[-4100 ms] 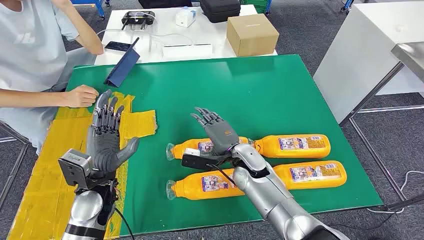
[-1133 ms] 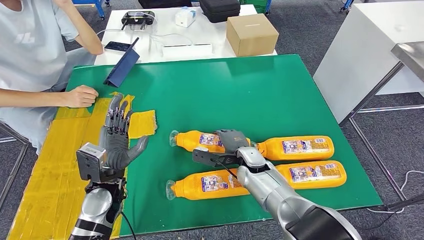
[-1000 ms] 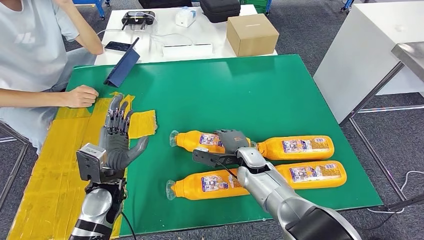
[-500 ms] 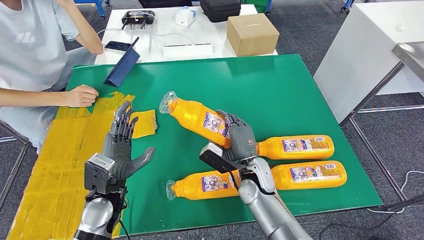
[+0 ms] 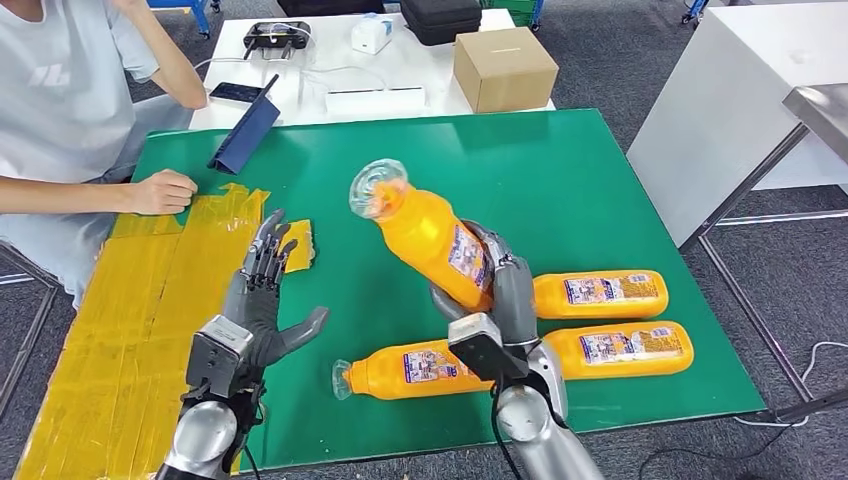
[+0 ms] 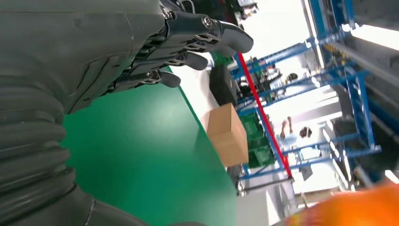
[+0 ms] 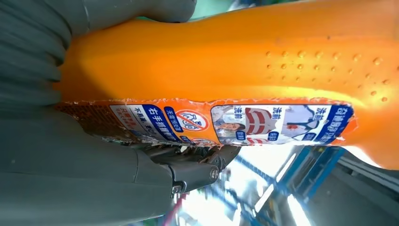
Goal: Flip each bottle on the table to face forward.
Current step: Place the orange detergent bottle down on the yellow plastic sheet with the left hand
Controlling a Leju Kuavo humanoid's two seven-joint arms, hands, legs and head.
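- The right hand (image 5: 497, 285) is gripping an orange bottle (image 5: 430, 238), lifting it tilted above the green table (image 5: 560, 180), cap end up and away.
- The left hand (image 5: 262, 300) is hovering nearby, fingers spread, holding nothing.
- Three other bottles (image 5: 598, 294) are lying beside the right hand.

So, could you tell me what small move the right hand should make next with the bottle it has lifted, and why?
Probably turn the wrist to rotate the lifted bottle. The right hand holds it tilted above the green table, its label facing sideways; the left hand is open and apart.
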